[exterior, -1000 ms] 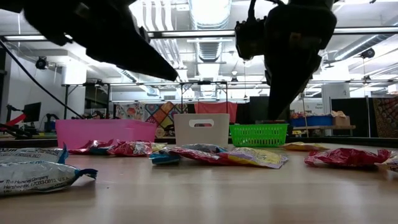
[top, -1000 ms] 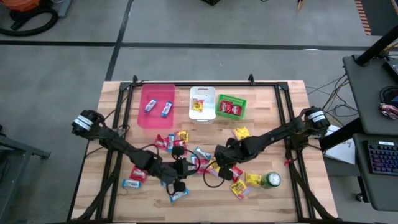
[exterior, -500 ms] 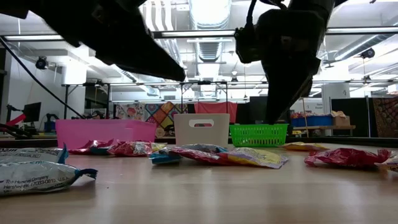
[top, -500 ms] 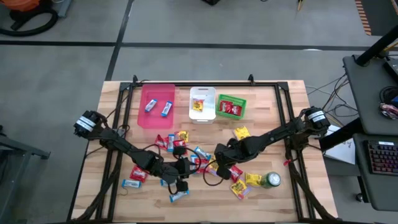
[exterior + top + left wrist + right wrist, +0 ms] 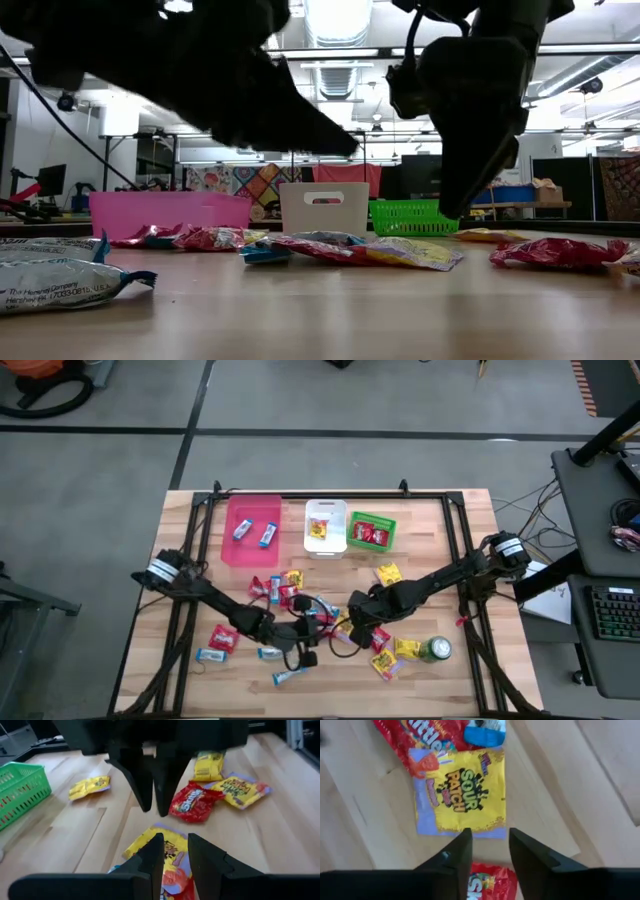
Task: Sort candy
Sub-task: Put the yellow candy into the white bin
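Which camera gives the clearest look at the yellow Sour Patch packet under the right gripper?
The right wrist view: the yellow Sour Patch packet lies flat and label-up beyond the right gripper, whose jaws stand apart. The left wrist view shows it partly behind fingers, the high view only a speck in the pile, the low view edge-on.

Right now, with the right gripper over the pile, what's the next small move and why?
Probably lower the right gripper straight onto the yellow packet and close. Its fingers stand apart with nothing between them, and that packet lies flat on the table just ahead of the tips. The left gripper hovers close by, so keep the move short.
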You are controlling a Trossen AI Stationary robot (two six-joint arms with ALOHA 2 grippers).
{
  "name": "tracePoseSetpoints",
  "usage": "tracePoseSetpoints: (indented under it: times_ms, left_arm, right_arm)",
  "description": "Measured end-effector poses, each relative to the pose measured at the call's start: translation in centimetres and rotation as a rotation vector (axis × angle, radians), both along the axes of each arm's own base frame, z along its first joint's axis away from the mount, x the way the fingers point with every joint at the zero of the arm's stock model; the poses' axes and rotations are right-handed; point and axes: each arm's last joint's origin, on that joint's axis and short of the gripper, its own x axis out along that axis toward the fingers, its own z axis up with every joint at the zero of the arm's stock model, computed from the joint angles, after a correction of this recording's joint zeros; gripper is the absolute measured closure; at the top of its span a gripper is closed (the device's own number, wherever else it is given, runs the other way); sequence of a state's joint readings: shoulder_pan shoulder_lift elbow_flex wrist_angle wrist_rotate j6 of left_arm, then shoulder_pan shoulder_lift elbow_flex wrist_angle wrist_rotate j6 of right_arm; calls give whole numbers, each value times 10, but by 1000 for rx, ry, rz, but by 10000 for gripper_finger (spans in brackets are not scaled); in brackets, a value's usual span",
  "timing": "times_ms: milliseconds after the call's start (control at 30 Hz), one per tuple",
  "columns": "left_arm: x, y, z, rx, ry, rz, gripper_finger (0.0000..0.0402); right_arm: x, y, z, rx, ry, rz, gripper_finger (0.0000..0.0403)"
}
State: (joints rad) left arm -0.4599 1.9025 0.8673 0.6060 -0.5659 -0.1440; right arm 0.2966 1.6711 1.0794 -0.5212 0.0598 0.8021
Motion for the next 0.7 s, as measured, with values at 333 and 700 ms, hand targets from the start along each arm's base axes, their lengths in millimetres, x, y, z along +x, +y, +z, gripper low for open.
tracePoseSetpoints:
  times_ms: [333, 700]
  left_arm:
    - [25, -8, -31, 26, 51, -1, 329]
    - [27, -1, -41, -27, 82, -9, 329]
  right_arm:
    - [0, 0, 0, -17, 1, 80, 186]
    - [1, -5, -17, -115, -152, 335, 163]
